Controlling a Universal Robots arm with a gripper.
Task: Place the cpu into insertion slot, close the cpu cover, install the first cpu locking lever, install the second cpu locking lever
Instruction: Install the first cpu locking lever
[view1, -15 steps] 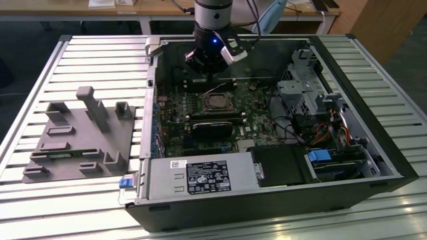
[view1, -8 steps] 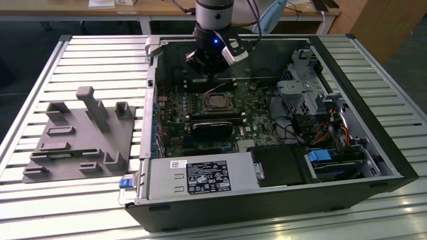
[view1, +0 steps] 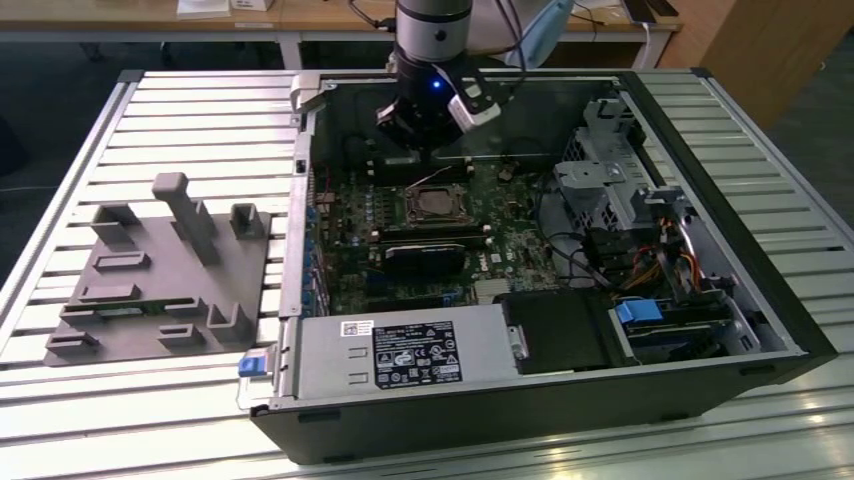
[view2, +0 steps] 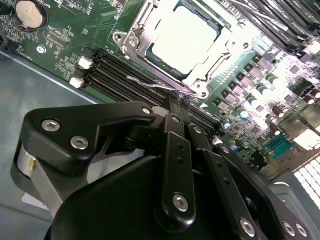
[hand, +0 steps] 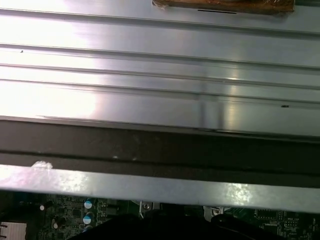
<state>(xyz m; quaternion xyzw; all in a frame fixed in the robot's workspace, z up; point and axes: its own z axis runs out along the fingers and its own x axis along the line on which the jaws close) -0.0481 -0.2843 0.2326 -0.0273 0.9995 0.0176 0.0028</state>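
In the second wrist view the cpu (view2: 185, 35) lies flat in the insertion slot, its pale metal face bright under the light. The cpu cover (view2: 227, 50) is folded down around it as a silver frame. A thin wire locking lever (view2: 150, 82) runs along the slot's near side. My gripper (view2: 172, 100) is shut, and its tips sit by the middle of that lever; whether they touch it I cannot tell. In the exterior view the gripper (view1: 414, 150) hangs inside the open computer case just behind the insertion slot (view1: 434, 205).
A grey fixture plate (view1: 160, 270) with upright blocks lies on the slatted table at the exterior view's left. Inside the case are a black card (view1: 427, 255), a power supply (view1: 400, 350) and drive cages (view1: 627, 200). Memory slots (view2: 115, 70) flank the socket.
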